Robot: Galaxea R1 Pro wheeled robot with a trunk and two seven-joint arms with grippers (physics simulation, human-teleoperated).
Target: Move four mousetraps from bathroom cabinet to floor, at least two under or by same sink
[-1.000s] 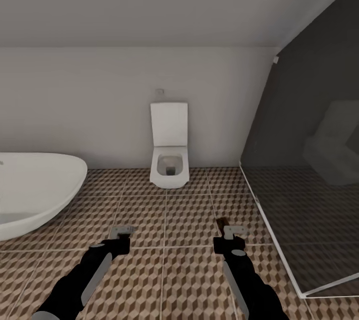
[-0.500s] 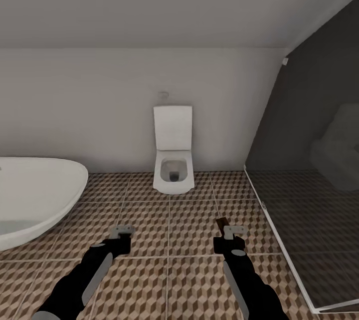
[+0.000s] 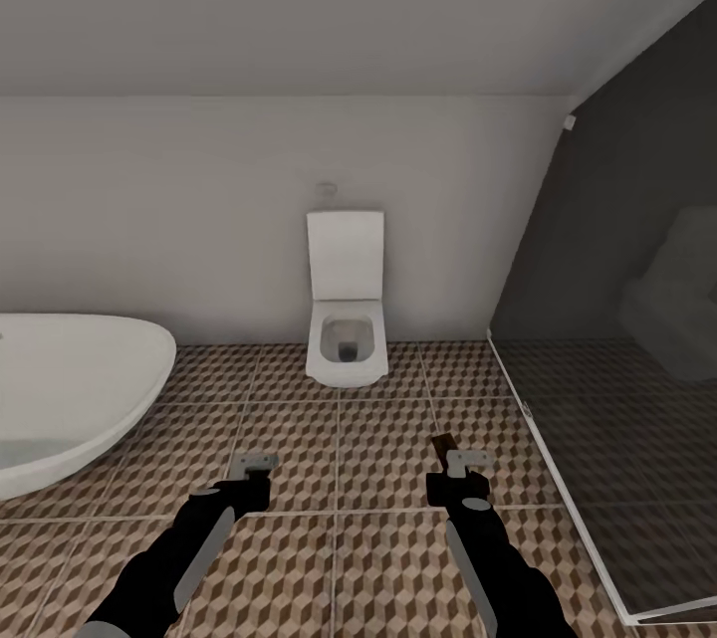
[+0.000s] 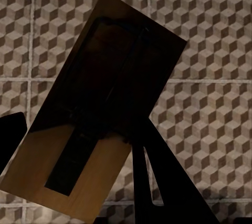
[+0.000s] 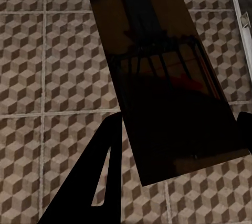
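Observation:
Each of my grippers holds one mousetrap above the bathroom floor (image 3: 383, 538), whose tiles carry a cube pattern. My left gripper (image 4: 79, 129) is shut on a tan mousetrap (image 4: 105, 93), a flat wooden board with dark wire parts. In the head view the left gripper (image 3: 254, 467) hangs low over the tiles. My right gripper (image 5: 181, 121) is shut on a shadowed mousetrap (image 5: 163, 66) with a red spot. In the head view a brown sliver of that mousetrap (image 3: 443, 443) juts past the right gripper (image 3: 464, 464). The cabinet and the sink are out of view.
A white oval bathtub (image 3: 70, 389) stands at the left. A white toilet (image 3: 346, 339) hangs on the far wall straight ahead. A glass shower screen (image 3: 617, 439) with a white base edge closes off the right side. Open tiles lie between them.
The camera shifted a second ago, then held still. My left arm has edged slightly right and inward with its mousetrap. The right arm has stayed put.

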